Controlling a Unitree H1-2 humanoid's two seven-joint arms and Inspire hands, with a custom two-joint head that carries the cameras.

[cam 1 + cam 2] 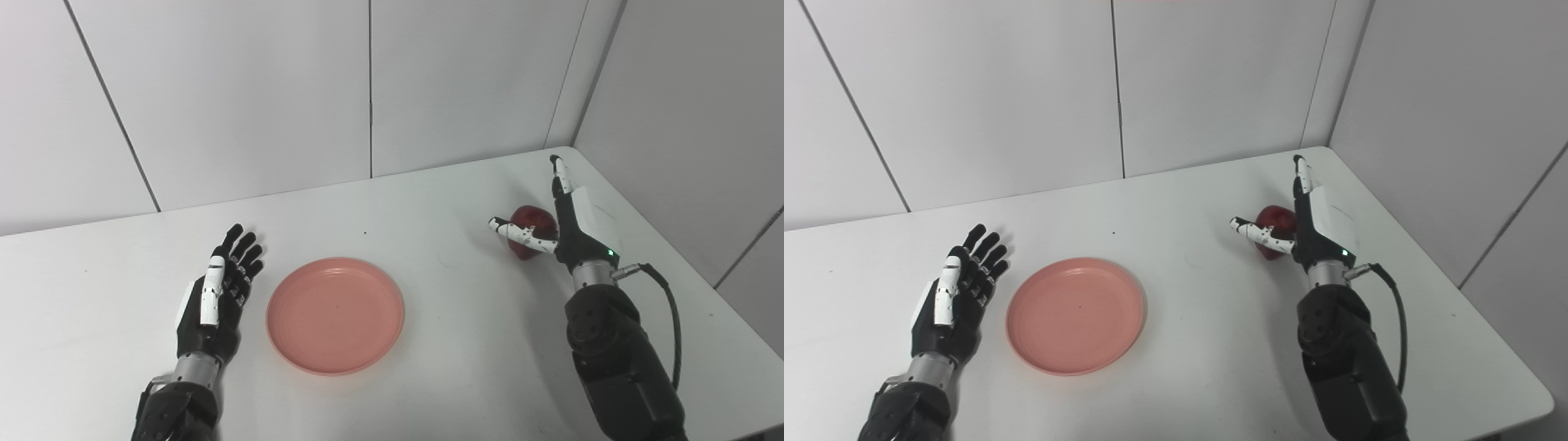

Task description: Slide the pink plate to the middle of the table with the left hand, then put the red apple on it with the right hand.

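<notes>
Red apple (531, 228) nr the table's (465, 343) far right corner is being framed by the right hand (566, 229), fingers spread, nothing gripped yet; thumb and fingers should be closed evenly before lifting to pink plate (335, 314) mid-table, left hand (214, 300) being held open beside it.

From my seat, the surface (465, 318) between my right hand (566, 229) and the pink plate (335, 314) lies bare, an open lane. The red apple (531, 228) sits between the spread fingers (560, 177) and the thumb, with bare surface beyond the fingertips up to the wall panels (465, 79). The corner wall stands close on the outer side of that hand. My left hand (211, 294) is held on edge just beside the plate's rim, fingers (242, 251) splayed, open surface ahead of them.
</notes>
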